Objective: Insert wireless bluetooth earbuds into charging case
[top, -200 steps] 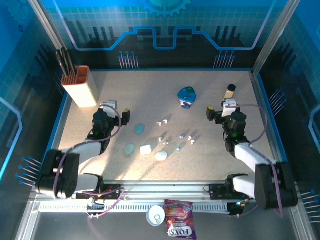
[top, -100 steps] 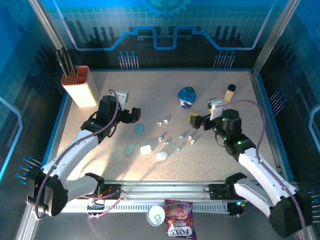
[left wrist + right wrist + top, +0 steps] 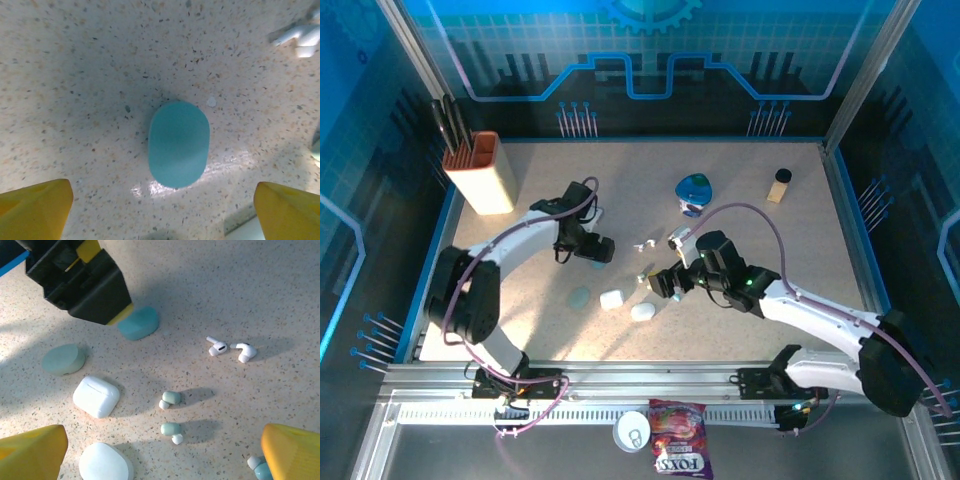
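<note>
Surface: beige, stone-speckled, matt. I log the following on it.

Earbuds: lying loose at mid-surface. White pair, glossy and stemmed, lie side by side. Two teal buds, rounded with white tips, sit just near of the white pair. One more bud is partly cut off by the right pad.

Teal case: smooth oval pebble, flat on the surface, between the left jaws.

Left jaws: released, with yellow wedge pads wide apart either side of the teal case and clear of it. From the right wrist I see their black body overhanging that case's far-left end.

Right jaws: released, with yellow pads spread wide over the buds and cases.

Other cases, left and near of the buds:
- green case, round and pale
- square case, white, rounded corners, lid seam
- white pebble

Periphery:
- knife block, far left
- blue item, far centre
- black-capped bottle, far right
</note>
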